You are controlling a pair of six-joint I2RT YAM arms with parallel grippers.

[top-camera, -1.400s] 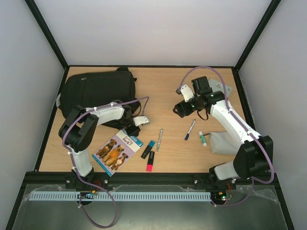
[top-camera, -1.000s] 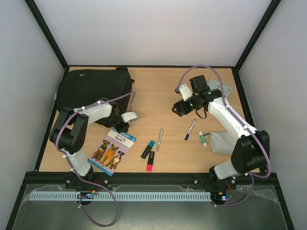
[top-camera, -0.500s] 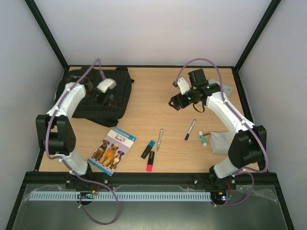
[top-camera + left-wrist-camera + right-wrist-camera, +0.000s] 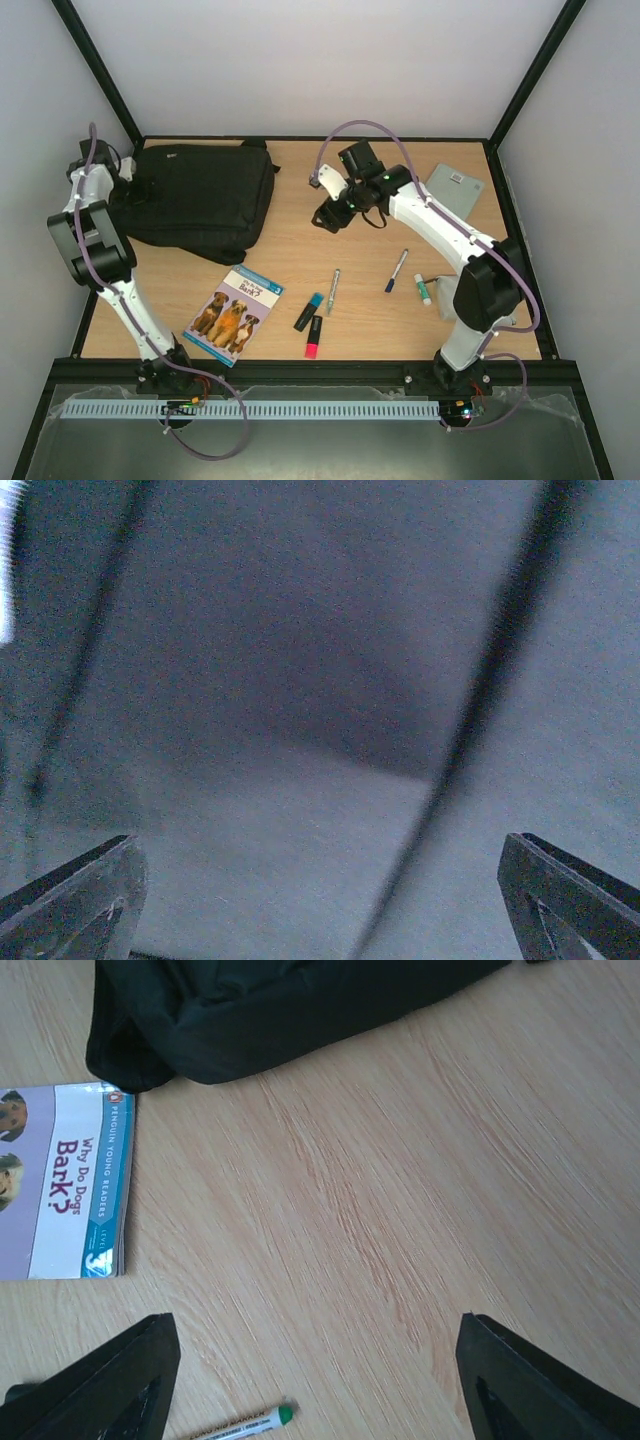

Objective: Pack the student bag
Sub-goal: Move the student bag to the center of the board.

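Observation:
The student bag, a large black backpack, lies flat at the table's back left; its lower edge fills the top of the right wrist view. My left gripper is up at the bag's far left end. In its own view the left gripper faces the bag's blurred dark grey cloth crossed by dark seams, its jaws wide open and empty. Just right of the bag, my right gripper hovers over bare wood. The right gripper is open and holds nothing.
A dog book lies below the bag. A blue highlighter, a pink highlighter, a green-tipped marker, a blue pen and a small green-capped tube lie mid-table. A grey pad and a white pouch lie at the right.
The left arm swung from the bag's front edge up across the bag to its far left end, and its gripper opened. The right arm moved left toward the bag.

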